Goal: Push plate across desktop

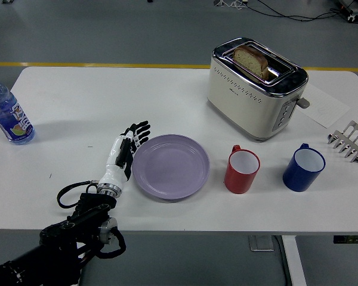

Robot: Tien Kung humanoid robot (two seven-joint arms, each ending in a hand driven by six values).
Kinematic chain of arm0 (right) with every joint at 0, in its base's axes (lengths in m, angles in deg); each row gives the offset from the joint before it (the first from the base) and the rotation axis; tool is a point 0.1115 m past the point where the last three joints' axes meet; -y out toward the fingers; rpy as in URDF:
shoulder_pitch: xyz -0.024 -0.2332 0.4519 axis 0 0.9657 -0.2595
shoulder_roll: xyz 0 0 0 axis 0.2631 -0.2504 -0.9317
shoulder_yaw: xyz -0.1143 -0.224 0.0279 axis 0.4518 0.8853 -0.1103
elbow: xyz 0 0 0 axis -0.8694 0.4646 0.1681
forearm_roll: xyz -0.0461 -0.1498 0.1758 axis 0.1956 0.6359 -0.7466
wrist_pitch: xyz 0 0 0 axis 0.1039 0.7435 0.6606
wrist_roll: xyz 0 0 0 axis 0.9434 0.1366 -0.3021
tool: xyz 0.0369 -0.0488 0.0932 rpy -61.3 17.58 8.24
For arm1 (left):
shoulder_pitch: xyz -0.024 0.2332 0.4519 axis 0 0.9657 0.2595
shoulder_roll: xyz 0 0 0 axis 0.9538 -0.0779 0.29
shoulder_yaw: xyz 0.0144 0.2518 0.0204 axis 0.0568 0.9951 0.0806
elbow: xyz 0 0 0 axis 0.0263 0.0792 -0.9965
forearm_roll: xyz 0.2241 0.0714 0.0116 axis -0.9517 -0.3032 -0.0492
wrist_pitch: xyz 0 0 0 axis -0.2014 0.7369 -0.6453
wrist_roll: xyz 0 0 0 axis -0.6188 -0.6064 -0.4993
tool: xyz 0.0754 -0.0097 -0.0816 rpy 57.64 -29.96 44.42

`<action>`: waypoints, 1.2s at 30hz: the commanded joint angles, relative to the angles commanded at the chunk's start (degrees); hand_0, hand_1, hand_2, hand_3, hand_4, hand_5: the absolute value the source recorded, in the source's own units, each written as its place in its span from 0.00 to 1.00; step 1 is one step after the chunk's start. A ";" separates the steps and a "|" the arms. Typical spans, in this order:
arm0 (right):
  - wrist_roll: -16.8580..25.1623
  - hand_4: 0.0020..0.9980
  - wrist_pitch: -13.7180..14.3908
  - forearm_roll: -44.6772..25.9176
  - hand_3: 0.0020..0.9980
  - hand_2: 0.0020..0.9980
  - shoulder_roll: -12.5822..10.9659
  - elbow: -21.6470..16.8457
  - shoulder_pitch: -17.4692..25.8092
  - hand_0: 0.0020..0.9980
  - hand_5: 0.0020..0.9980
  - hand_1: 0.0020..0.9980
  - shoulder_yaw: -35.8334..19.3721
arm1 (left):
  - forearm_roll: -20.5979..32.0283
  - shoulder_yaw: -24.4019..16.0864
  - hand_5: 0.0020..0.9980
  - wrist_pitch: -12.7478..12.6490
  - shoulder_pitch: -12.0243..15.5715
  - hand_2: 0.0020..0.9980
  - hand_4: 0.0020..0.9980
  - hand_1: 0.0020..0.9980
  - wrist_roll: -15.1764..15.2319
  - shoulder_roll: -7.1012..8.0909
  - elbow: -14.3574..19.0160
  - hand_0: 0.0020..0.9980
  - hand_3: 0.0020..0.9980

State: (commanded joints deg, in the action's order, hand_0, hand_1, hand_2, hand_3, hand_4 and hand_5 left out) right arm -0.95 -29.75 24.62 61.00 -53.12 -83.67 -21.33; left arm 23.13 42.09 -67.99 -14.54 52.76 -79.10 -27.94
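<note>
A round lilac plate [170, 166] lies flat on the white table [71, 101], just left of a red mug [241, 171]. My left hand [127, 149], white-backed with black fingers, rests edge-on against the plate's left rim, its fingers stretched out straight and holding nothing. The black left forearm comes up from the lower left corner. A small gap remains between the plate's right rim and the red mug. My right arm does not show.
A blue mug [303, 168] stands right of the red one. A cream toaster [255, 88] with a bread slice is behind them. A water bottle [6, 113] is at the far left, a metal rack [349, 140] and paper [326, 106] at the right edge.
</note>
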 joint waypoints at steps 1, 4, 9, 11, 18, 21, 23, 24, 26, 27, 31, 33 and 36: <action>0.00 0.39 0.00 0.00 0.59 0.66 0.00 0.00 0.03 0.64 0.18 0.63 0.00 | 0.04 0.13 1.00 0.01 -0.01 0.80 0.45 0.81 0.00 0.00 0.00 0.80 0.75; -0.03 0.39 0.01 -0.01 0.59 0.66 0.00 0.00 0.18 0.64 0.18 0.63 -0.01 | 0.03 0.53 1.00 0.03 -0.02 0.80 0.45 0.81 0.00 0.00 0.07 0.80 0.75; -0.06 0.39 0.00 0.04 0.59 0.66 -0.06 0.00 0.34 0.64 0.18 0.63 -0.06 | -0.16 0.28 1.00 -0.12 0.13 0.80 0.45 0.81 0.00 0.00 0.17 0.79 0.74; -0.06 0.39 0.00 0.06 0.59 0.66 -0.10 0.00 0.39 0.64 0.18 0.63 -0.09 | -0.36 -0.28 1.00 -0.30 0.25 0.80 0.45 0.81 0.00 0.00 0.28 0.79 0.74; -0.02 0.39 0.03 -0.01 0.59 0.66 -0.32 0.00 0.40 0.64 0.18 0.63 -0.12 | -2.08 -4.60 1.00 -1.21 0.64 0.80 0.45 0.79 0.00 0.00 0.83 0.78 0.74; 0.02 0.39 0.05 -0.10 0.59 0.66 -0.45 0.00 0.45 0.64 0.18 0.63 -0.13 | -4.41 -7.49 1.00 -1.52 1.17 0.80 0.45 0.79 0.00 0.70 1.92 0.78 0.74; 0.01 0.39 0.07 0.17 0.59 0.66 -0.47 0.00 0.53 0.64 0.18 0.62 -0.40 | -6.10 -9.54 1.00 -1.42 1.82 0.76 0.45 0.75 0.00 1.78 3.25 0.74 0.70; 0.03 0.39 0.09 0.20 0.59 0.66 -0.50 0.00 0.54 0.64 0.18 0.62 -0.45 | -7.41 -11.03 1.00 -1.31 2.22 0.76 0.45 0.75 0.00 2.42 4.17 0.74 0.70; 0.05 0.39 0.11 0.17 0.59 0.66 -0.52 0.00 0.53 0.64 0.18 0.62 -0.48 | -8.44 -12.17 1.00 -1.07 2.60 0.76 0.45 0.75 0.00 2.91 4.81 0.74 0.70; 0.09 0.39 0.17 0.09 0.59 0.66 -0.57 0.00 0.49 0.64 0.18 0.62 -0.55 | -10.58 -14.24 1.00 -0.47 3.26 0.76 0.45 0.75 0.00 4.26 6.56 0.74 0.70; 0.12 0.39 0.29 0.10 0.59 0.66 -0.67 0.00 0.32 0.64 0.18 0.63 -0.85 | -16.08 -20.28 1.00 2.81 5.34 0.70 0.45 0.67 -0.81 7.77 11.19 0.68 0.65; 0.18 0.39 0.37 0.08 0.59 0.66 -0.72 0.00 0.18 0.64 0.18 0.63 -0.96 | -17.45 -24.05 1.00 5.40 7.23 0.70 0.45 0.67 -4.48 10.05 14.27 0.68 0.65; 0.25 0.39 0.44 -0.11 0.59 0.66 -0.80 0.00 0.06 0.64 0.18 0.63 -0.97 | -18.73 -27.70 1.00 8.13 9.20 0.65 0.46 0.65 -8.28 12.00 17.06 0.65 0.64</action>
State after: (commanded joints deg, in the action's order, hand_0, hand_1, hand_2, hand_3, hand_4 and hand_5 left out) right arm -0.70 -29.30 24.51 60.20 -53.12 -83.61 -22.30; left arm 4.40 14.39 -59.86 -5.34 44.48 -67.09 -10.88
